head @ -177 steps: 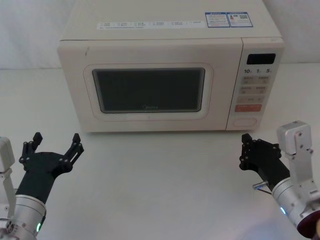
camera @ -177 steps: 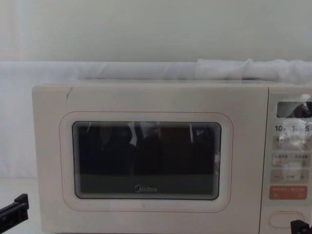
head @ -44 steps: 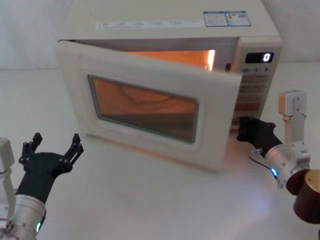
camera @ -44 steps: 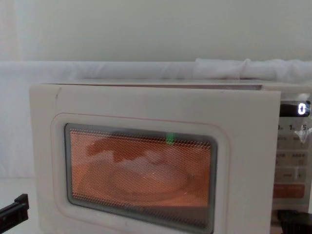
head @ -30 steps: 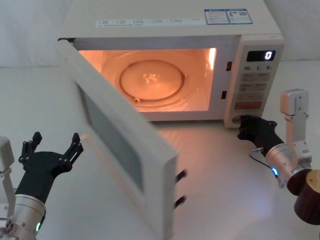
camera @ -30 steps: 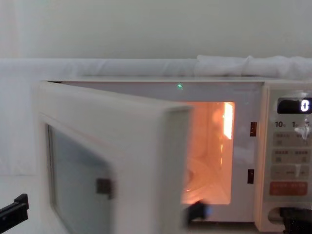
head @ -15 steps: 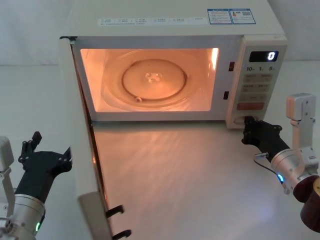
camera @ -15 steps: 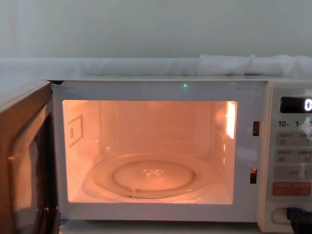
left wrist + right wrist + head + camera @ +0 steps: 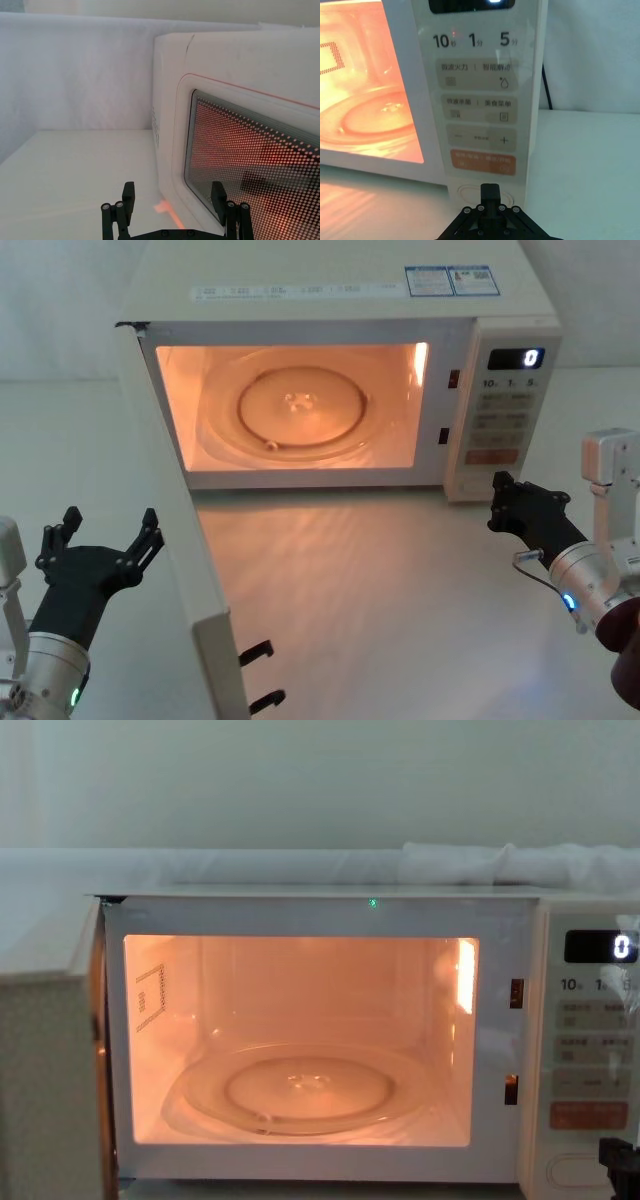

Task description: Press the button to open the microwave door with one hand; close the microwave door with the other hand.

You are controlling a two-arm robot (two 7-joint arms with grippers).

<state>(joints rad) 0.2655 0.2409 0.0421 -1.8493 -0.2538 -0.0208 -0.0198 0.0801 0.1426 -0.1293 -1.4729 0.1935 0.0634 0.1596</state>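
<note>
The cream microwave door (image 9: 185, 570) stands swung wide to the left, edge-on in the head view, and its mesh window (image 9: 240, 150) faces my left gripper. My left gripper (image 9: 110, 520) (image 9: 172, 205) is open, held above the table beside the door's outer face. The pill-shaped button (image 9: 470, 192) (image 9: 570, 1170) sits at the bottom of the control panel (image 9: 505, 390). My right gripper (image 9: 497, 502) (image 9: 490, 191) is shut, with its tip just in front of the button and covering part of it.
The lit cavity holds a glass turntable (image 9: 300, 405). Two black latch hooks (image 9: 258, 650) stick out of the door's free edge. White table (image 9: 370, 600) spreads in front of the oven. A dark brown cylinder (image 9: 630, 680) sits at the right edge.
The door, shut at first, sprang open and has swung fully left. Over the last half second the right gripper has eased back slightly from the button. The left gripper stayed put.
</note>
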